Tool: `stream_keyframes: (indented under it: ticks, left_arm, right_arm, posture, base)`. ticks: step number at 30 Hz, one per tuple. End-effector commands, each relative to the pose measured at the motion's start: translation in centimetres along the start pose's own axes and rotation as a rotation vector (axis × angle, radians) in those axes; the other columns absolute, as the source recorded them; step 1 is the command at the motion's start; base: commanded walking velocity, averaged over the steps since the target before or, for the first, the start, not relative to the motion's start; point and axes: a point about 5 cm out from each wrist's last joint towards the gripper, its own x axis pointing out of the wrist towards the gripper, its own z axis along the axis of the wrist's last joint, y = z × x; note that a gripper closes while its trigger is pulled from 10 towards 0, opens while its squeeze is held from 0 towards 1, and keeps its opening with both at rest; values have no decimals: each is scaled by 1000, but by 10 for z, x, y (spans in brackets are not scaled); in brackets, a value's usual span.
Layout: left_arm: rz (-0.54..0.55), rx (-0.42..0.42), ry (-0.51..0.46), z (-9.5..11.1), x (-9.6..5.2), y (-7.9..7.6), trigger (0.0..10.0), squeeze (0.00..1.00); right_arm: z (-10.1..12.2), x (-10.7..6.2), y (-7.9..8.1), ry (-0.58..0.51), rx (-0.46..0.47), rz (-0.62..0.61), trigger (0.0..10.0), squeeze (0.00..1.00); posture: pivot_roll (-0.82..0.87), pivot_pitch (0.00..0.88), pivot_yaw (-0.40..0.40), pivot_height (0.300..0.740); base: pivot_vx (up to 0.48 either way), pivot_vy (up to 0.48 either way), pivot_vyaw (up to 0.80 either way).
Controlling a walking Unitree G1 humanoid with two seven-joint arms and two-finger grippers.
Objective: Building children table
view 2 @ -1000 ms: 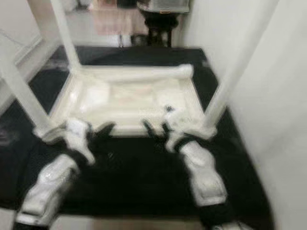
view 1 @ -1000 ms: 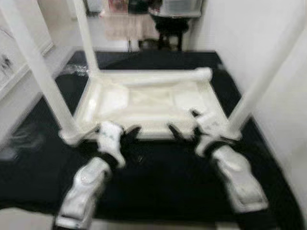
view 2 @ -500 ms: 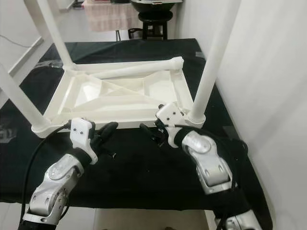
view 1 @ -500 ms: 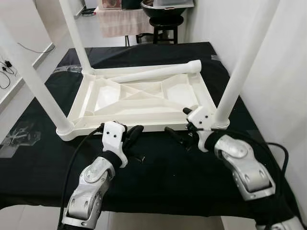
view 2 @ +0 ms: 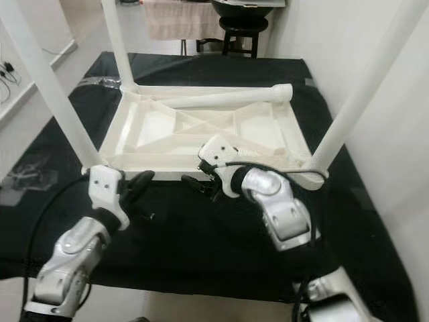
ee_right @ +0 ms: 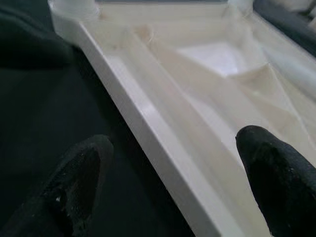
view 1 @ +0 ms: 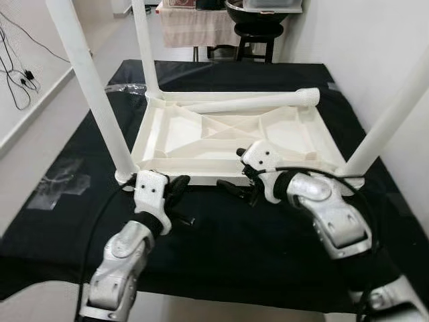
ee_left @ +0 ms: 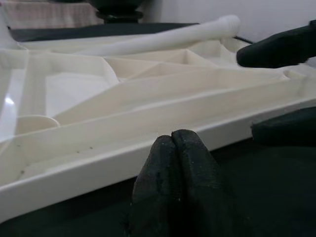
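Right gripper released, fingers spread astride the near rim of the upturned tabletop. Left gripper clenched, empty, just short of the same rim, near the corner leg. Beyond, loose leg lying across the far edge. Black surface underneath.

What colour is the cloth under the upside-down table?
Black; the cloth shows best in the left eye view.

**Claw astride the tabletop's edge**

The right claw is spread wide, one black fingertip over the dark cloth, the other above the ribbed underside of the white tabletop, its rim running between them.
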Motion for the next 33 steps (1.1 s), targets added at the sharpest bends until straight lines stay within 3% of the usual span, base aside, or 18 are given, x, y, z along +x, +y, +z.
stream_keyframes:
  ticks: [1,3,8,14,18,25,26,28,29,31,32,33]
  left_arm:
    - [-40,-5,32,-3,-3,-4,10000,0]
    - [-96,-33,55,-5,-9,-11,10000,0]
    - [-163,-5,109,-13,-18,-20,10000,0]
    - [-142,-7,123,-13,-24,-22,10000,0]
    - [-118,-8,128,-12,-31,-23,10000,0]
    - [-124,-11,134,-9,-35,-26,10000,0]
    - [-125,-12,135,-9,-36,-27,10000,0]
    - [-125,-12,136,-9,-36,-27,10000,0]
    - [-126,-12,137,-8,-36,-28,10000,0]
    - [-125,-11,140,-8,-37,-29,10000,0]
    - [-126,-12,140,-8,-37,-29,10000,0]
    - [-126,-12,140,-8,-37,-29,10000,0]
  right_arm:
    - [-7,1,-5,68,-2,24,10000,0]
    - [-12,0,-17,171,13,58,10000,0]
    - [-11,-6,-32,234,31,132,10000,0]
    - [-11,-8,-43,307,-18,206,10000,0]
    - [-19,-1,-50,426,-20,203,10000,0]
    - [-27,10,-54,532,25,140,9882,0]
    - [-28,10,-55,550,8,136,8431,0]
    - [-29,10,-55,563,-6,138,8431,0]
    - [-31,10,-55,584,-8,145,3961,0]
    - [-33,10,-56,610,-4,156,3961,0]
    - [-32,10,-57,610,2,158,0,0]
    - [-32,10,-57,610,2,158,0,0]
  posture:
    - [-24,95,5,740]
    - [-4,98,12,740]
    - [16,115,7,740]
    - [28,143,-5,740]
    - [39,169,-14,740]
    - [45,183,-20,740]
    - [46,190,-21,740]
    - [46,190,-21,740]
    - [45,193,-25,740]
    - [45,194,-26,740]
    - [44,195,-31,740]
    - [44,195,-31,740]
  base:
    - [0,0,0]
    - [0,0,0]
    - [0,0,0]
    - [0,0,0]
    - [0,0,0]
    - [0,0,0]
    - [0,0,0]
    - [0,0,0]
    - [0,0,0]
    - [0,0,0]
    - [0,0,0]
    - [0,0,0]
